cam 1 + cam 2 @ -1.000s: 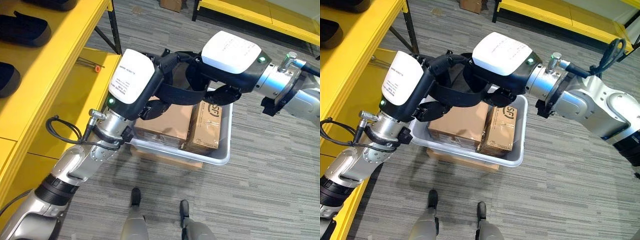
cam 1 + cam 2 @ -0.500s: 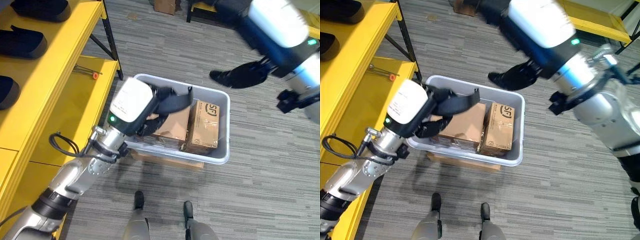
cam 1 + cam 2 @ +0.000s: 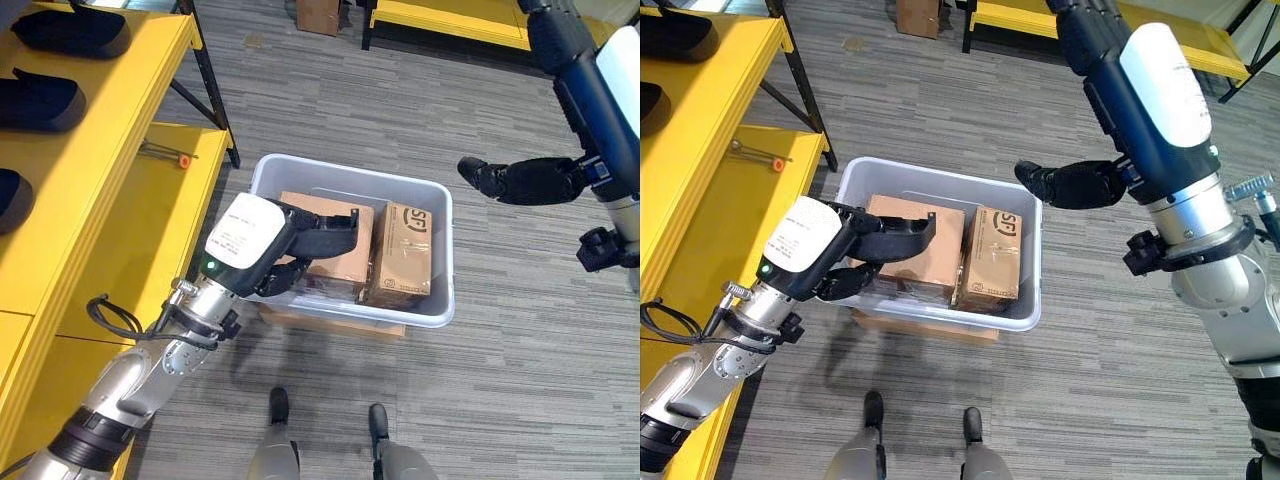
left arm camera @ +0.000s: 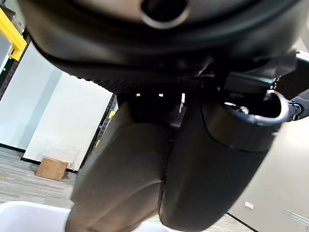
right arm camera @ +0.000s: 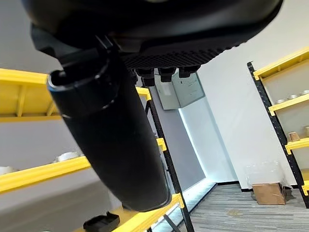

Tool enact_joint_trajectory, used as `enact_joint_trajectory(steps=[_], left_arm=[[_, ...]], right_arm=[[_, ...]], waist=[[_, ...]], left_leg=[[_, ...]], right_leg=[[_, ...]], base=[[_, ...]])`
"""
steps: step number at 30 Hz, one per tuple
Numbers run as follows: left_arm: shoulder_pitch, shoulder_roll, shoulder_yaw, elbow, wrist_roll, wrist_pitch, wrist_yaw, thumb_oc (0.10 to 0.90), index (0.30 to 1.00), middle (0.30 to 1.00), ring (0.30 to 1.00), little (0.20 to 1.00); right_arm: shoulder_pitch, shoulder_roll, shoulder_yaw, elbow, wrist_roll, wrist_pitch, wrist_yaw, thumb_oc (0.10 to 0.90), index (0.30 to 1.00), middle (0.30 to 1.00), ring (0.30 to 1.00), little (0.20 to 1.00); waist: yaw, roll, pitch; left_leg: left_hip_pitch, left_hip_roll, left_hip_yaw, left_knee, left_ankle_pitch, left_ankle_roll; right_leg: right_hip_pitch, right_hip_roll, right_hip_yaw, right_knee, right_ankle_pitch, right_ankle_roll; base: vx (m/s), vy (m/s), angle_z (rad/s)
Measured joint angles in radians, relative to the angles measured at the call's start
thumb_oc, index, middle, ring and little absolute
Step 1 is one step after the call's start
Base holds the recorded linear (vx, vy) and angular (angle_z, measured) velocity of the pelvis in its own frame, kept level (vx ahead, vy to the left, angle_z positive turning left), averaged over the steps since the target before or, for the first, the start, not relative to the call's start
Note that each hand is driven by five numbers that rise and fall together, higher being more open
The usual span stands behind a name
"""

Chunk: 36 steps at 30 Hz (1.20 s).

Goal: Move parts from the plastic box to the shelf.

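Boxes (image 3: 325, 245) in grey bin (image 3: 440, 310), left hand (image 3: 320, 230) resting on them, fingers straight, right hand (image 3: 525, 180) off the bin's far right corner, relaxed, empty.

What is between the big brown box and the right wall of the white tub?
A smaller brown box stands between the big brown box and the tub's right wall, seen in both eye views.

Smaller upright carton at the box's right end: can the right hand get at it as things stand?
Probably yes. The right hand hangs open off the plastic box's far right corner, and the smaller carton's top is uncovered. The left hand lies over the larger carton beside it.
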State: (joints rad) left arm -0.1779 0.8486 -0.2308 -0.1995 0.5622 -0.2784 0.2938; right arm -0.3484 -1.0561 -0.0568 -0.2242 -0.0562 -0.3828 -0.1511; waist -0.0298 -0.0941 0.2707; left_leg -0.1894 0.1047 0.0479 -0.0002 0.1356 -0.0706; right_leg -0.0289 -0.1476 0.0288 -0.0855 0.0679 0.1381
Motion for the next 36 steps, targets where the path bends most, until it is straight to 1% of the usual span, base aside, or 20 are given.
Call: enact_joint_trajectory(steps=[3, 6, 8, 9, 10, 11, 13, 14, 15, 17, 19, 23, 25, 28, 31, 32, 33, 34, 35, 36], left_arm=[[0.006, 0.0, 0.002, 0.0, -0.001, -0.002, 0.0, 0.4, 0.3, 0.3, 0.3, 0.3], [0.041, -0.001, 0.012, -0.001, -0.001, -0.007, 0.0, 0.4, 0.3, 0.3, 0.3, 0.3], [0.084, -0.001, 0.044, -0.005, -0.001, -0.012, -0.001, 0.4, 0.3, 0.3, 0.3, 0.3], [0.12, -0.002, 0.074, -0.006, -0.001, -0.012, -0.002, 0.4, 0.3, 0.3, 0.3, 0.3], [0.12, -0.002, 0.074, -0.006, -0.001, -0.012, -0.002, 0.4, 0.3, 0.3, 0.3, 0.3], [0.17, -0.003, 0.121, -0.006, -0.001, -0.009, -0.003, 0.4, 0.3, 0.3, 0.3, 0.3], [0.201, -0.01, 0.149, -0.006, -0.004, -0.005, -0.005, 0.4, 0.3, 0.3, 0.3, 0.3], [0.244, -0.027, 0.182, -0.011, -0.007, -0.008, -0.005, 0.4, 0.3, 0.3, 0.3, 0.3], [0.269, -0.047, 0.205, -0.011, -0.008, -0.006, -0.005, 0.4, 0.3, 0.3, 0.3, 0.3], [0.314, -0.078, 0.253, -0.012, -0.01, -0.006, -0.006, 0.4, 0.3, 0.3, 0.3, 0.3], [0.347, -0.093, 0.281, -0.011, -0.04, -0.002, -0.006, 0.4, 0.3, 0.3, 0.3, 0.3], [0.434, -0.13, 0.337, -0.014, -0.05, 0.0, -0.006, 0.4, 0.3, 0.3, 0.3, 0.3], [0.47, -0.131, 0.346, -0.014, -0.05, 0.009, -0.006, 0.4, 0.3, 0.3, 0.3, 0.3], [0.493, -0.189, 0.369, -0.013, -0.062, 0.016, -0.006, 0.4, 0.3, 0.3, 0.3, 0.3], [0.504, -0.232, 0.377, -0.016, -0.087, 0.017, -0.001, 0.4, 0.3, 0.3, 0.3, 0.3], [0.512, -0.248, 0.385, -0.016, -0.088, 0.019, 0.01, 0.4, 0.3, 0.3, 0.3, 0.3], [0.513, -0.249, 0.385, -0.016, -0.088, 0.019, 0.012, 0.4, 0.3, 0.3, 0.3, 0.3], [0.515, -0.248, 0.388, -0.017, -0.089, 0.02, 0.022, 0.4, 0.3, 0.3, 0.3, 0.3], [0.513, -0.241, 0.393, -0.017, -0.088, 0.02, 0.022, 0.4, 0.3, 0.3, 0.3, 0.3], [0.51, -0.241, 0.393, -0.017, -0.088, 0.02, 0.022, 0.4, 0.3, 0.3, 0.3, 0.3]], right_arm=[[0.047, 0.047, -0.042, -0.009, 0.001, -0.001, 0.0, 0.9, 1.0, 1.0, 1.0, 1.0], [0.119, 0.088, -0.072, -0.016, 0.0, -0.001, 0.001, 0.9, 1.0, 1.0, 1.0, 1.0], [0.18, 0.14, -0.109, -0.024, 0.001, -0.002, 0.001, 0.9, 1.0, 1.0, 1.0, 1.0], [0.236, 0.198, -0.142, -0.028, 0.004, -0.001, 0.0, 0.9, 1.0, 1.0, 1.0, 1.0], [0.236, 0.198, -0.142, -0.028, 0.004, -0.001, 0.0, 0.9, 1.0, 1.0, 1.0, 1.0], [0.295, 0.297, -0.172, -0.027, 0.028, 0.007, -0.002, 0.9, 1.0, 1.0, 1.0, 1.0], [0.34, 0.354, -0.175, -0.018, 0.047, 0.021, 0.0, 0.9, 1.0, 1.0, 1.0, 1.0], [0.392, 0.463, -0.191, -0.014, 0.08, 0.021, 0.0, 0.9, 1.0, 1.0, 1.0, 1.0], [0.418, 0.524, -0.192, -0.005, 0.108, 0.024, -0.002, 0.9, 1.0, 1.0, 1.0, 1.0], [0.469, 0.59, -0.191, 0.014, 0.151, 0.048, 0.002, 0.9, 1.0, 1.0, 1.0, 1.0], [0.51, 0.6, -0.188, 0.044, 0.18, 0.071, 0.009, 0.9, 1.0, 1.0, 1.0, 1.0], [0.559, 0.665, -0.178, 0.089, 0.233, 0.087, 0.019, 0.9, 1.0, 1.0, 1.0, 1.0], [0.569, 0.672, -0.142, 0.128, 0.257, 0.088, 0.03, 0.9, 1.0, 1.0, 1.0, 1.0], [0.591, 0.674, -0.109, 0.133, 0.257, 0.098, 0.054, 0.9, 1.0, 1.0, 1.0, 1.0], [0.563, 0.668, -0.083, 0.153, 0.276, 0.098, 0.056, 0.9, 1.0, 1.0, 1.0, 1.0], [0.534, 0.644, -0.041, 0.157, 0.295, 0.099, 0.051, 0.9, 1.0, 1.0, 1.0, 1.0], [0.518, 0.64, -0.026, 0.159, 0.296, 0.098, 0.052, 0.9, 1.0, 1.0, 1.0, 1.0], [0.48, 0.627, 0.013, 0.168, 0.296, 0.099, 0.051, 0.9, 1.0, 1.0, 1.0, 1.0], [0.456, 0.622, 0.043, 0.17, 0.297, 0.098, 0.054, 0.9, 1.0, 1.0, 1.0, 1.0], [0.448, 0.621, 0.058, 0.169, 0.294, 0.097, 0.061, 0.9, 1.0, 1.0, 1.0, 1.0]], waist=[[0.0, 0.002, -0.008], [0.0, 0.002, -0.03], [0.0, 0.003, -0.043], [-0.001, 0.003, -0.053], [-0.001, 0.003, -0.053], [0.0, 0.008, -0.063], [0.0, 0.018, -0.073], [0.001, 0.023, -0.091], [0.001, 0.029, -0.097], [0.003, 0.042, -0.104], [0.002, 0.052, -0.111], [0.004, 0.076, -0.124], [0.004, 0.093, -0.133], [0.004, 0.121, -0.136], [0.004, 0.152, -0.135], [0.005, 0.17, -0.127], [0.008, 0.177, -0.123], [0.01, 0.181, -0.118], [0.009, 0.172, -0.109], [0.015, 0.17, -0.104]], left_leg=[[0.0, 0.0, 0.0, -0.001, 0.0, 0.0], [0.001, 0.0, 0.001, -0.005, -0.001, -0.001], [0.001, 0.0, 0.001, -0.007, -0.001, -0.001], [0.001, 0.0, 0.002, -0.008, -0.003, -0.001], [0.001, 0.0, 0.002, -0.008, -0.003, -0.001], [0.002, 0.0, 0.004, -0.009, -0.004, -0.001], [0.002, -0.001, 0.006, -0.011, -0.004, 0.0], [0.006, 0.0, 0.005, -0.018, -0.004, -0.001], [0.013, -0.001, 0.007, -0.024, -0.003, -0.001], [0.017, -0.001, 0.01, -0.028, -0.003, -0.001], [0.019, -0.001, 0.01, -0.029, -0.001, -0.003], [0.026, 0.0, 0.017, -0.033, -0.001, -0.003], [0.032, 0.0, 0.018, -0.036, 0.001, -0.003], [0.035, 0.001, 0.016, -0.032, 0.002, -0.003], [0.039, 0.008, 0.01, -0.022, 0.004, -0.005], [0.034, 0.019, 0.002, -0.006, 0.005, -0.007], [0.034, 0.026, 0.0, -0.001, 0.007, -0.01], [0.024, 0.037, 0.004, 0.018, 0.004, -0.013], [0.031, 0.041, 0.004, 0.012, 0.006, -0.02], [0.035, 0.051, -0.001, 0.013, 0.003, -0.022]], right_leg=[[0.0, 0.0, 0.001, 0.0, 0.0, 0.0], [-0.002, 0.0, 0.003, 0.0, -0.002, 0.001], [-0.003, 0.0, 0.003, 0.0, -0.004, 0.001], [-0.004, 0.0, 0.003, 0.0, -0.005, 0.001], [-0.004, 0.0, 0.003, 0.0, -0.005, 0.001], [-0.004, -0.001, 0.005, 0.0, -0.006, 0.001], [-0.006, -0.002, 0.007, 0.0, -0.006, 0.001], [-0.006, -0.001, 0.007, 0.0, -0.009, 0.0], [-0.004, -0.001, 0.009, 0.0, -0.01, 0.001], [-0.002, -0.002, 0.012, -0.001, -0.011, 0.002], [-0.001, -0.002, 0.012, 0.0, -0.011, 0.002], [0.002, -0.003, 0.015, -0.001, -0.014, 0.002], [0.005, -0.003, 0.016, 0.0, -0.017, 0.004], [0.011, -0.001, 0.016, 0.0, -0.017, 0.003], [0.006, 0.009, 0.016, 0.031, -0.033, 0.006], [-0.024, 0.03, 0.013, 0.103, -0.067, -0.001], [-0.042, 0.039, 0.015, 0.145, -0.086, -0.009], [-0.088, 0.052, 0.018, 0.234, -0.121, -0.026], [-0.123, 0.058, 0.037, 0.307, -0.16, -0.038], [-0.133, 0.063, 0.037, 0.339, -0.177, -0.045]], base=[[0.0, 0.0, 0.0], [0.0, 0.0, 0.0], [0.0, 0.0, 0.0], [0.0, 0.0, 0.0], [0.0, 0.0, 0.0], [0.0, 0.0, 0.0], [0.0, -0.004, -0.02], [0.0, -0.023, -0.03], [0.0, -0.02, -0.04], [0.0, -0.007, -0.03], [-0.02, -0.02, -0.01], [-0.03, -0.031, -0.02], [-0.08, -0.068, -0.03], [-0.1, -0.073, 0.01], [-0.17, -0.152, 0.03], [-0.25, -0.256, 0.04], [-0.17, -0.188, -0.04], [-0.11, -0.167, -0.1], [-0.14, -0.187, -0.07], [-0.17, -0.252, -0.16]])
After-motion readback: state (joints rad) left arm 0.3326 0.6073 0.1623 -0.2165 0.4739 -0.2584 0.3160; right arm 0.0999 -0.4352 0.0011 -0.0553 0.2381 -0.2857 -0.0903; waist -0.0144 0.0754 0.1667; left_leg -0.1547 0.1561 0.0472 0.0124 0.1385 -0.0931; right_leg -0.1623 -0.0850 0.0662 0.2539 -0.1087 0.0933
